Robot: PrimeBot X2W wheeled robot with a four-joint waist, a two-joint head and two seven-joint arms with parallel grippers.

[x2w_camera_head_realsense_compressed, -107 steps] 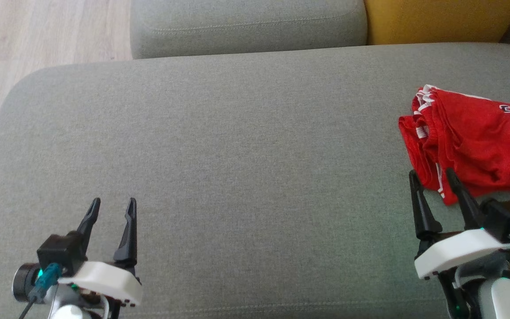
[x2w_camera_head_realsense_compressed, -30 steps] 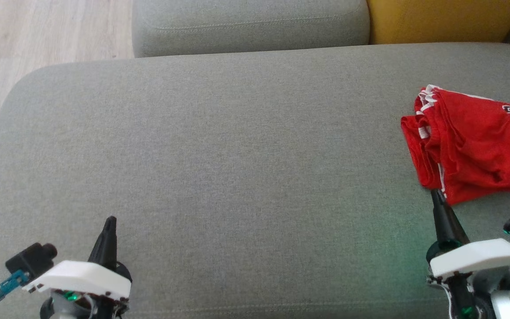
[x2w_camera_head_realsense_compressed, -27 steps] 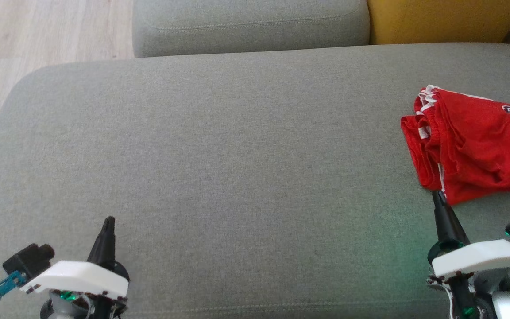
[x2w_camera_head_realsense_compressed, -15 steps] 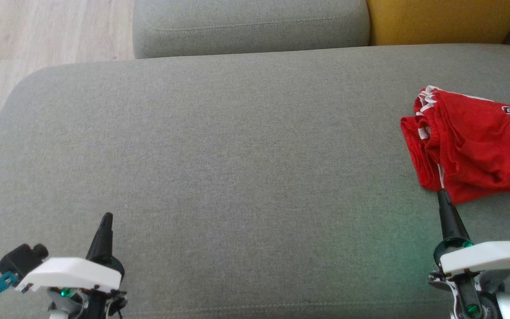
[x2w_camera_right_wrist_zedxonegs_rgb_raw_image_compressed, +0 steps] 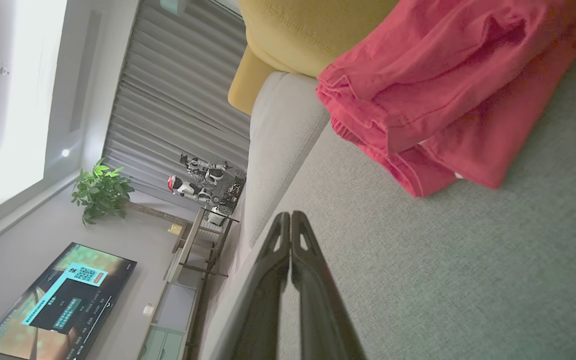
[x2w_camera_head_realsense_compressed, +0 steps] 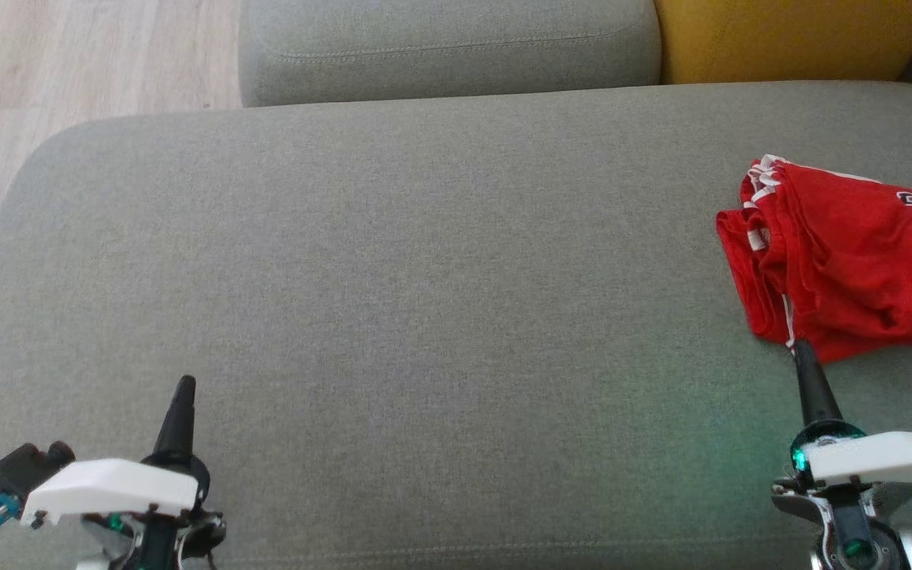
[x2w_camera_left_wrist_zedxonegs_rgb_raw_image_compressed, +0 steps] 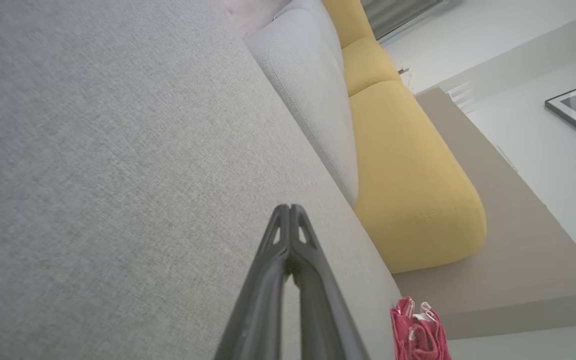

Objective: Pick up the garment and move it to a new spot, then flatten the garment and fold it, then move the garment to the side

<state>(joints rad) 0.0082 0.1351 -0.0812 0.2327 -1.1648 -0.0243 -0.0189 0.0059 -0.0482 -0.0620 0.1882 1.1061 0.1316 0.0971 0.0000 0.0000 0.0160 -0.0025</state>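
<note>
Head view: red shorts (x2w_camera_head_realsense_compressed: 844,261) lie folded on grey sofa (x2w_camera_head_realsense_compressed: 424,277); left end effector (x2w_camera_head_realsense_compressed: 184,385), right end effector (x2w_camera_head_realsense_compressed: 803,355) both closed, empty.

The garment (x2w_camera_head_realsense_compressed: 844,269) is done in bright red, trimmed with white stripes, and dark lettering edged in white is printed along one side. The sofa seat (x2w_camera_head_realsense_compressed: 424,261) is covered in a muted grey-green with a fine heathered weave, and the same grey is used for the back cushion (x2w_camera_head_realsense_compressed: 448,39). Mustard yellow is used for the yellow cushion (x2w_camera_head_realsense_compressed: 788,36). The floor (x2w_camera_head_realsense_compressed: 68,55) is finished in pale wood grain. Black fingers, white housings and little green lights are seen on the left gripper (x2w_camera_head_realsense_compressed: 184,386) and right gripper (x2w_camera_head_realsense_compressed: 803,352).
</note>
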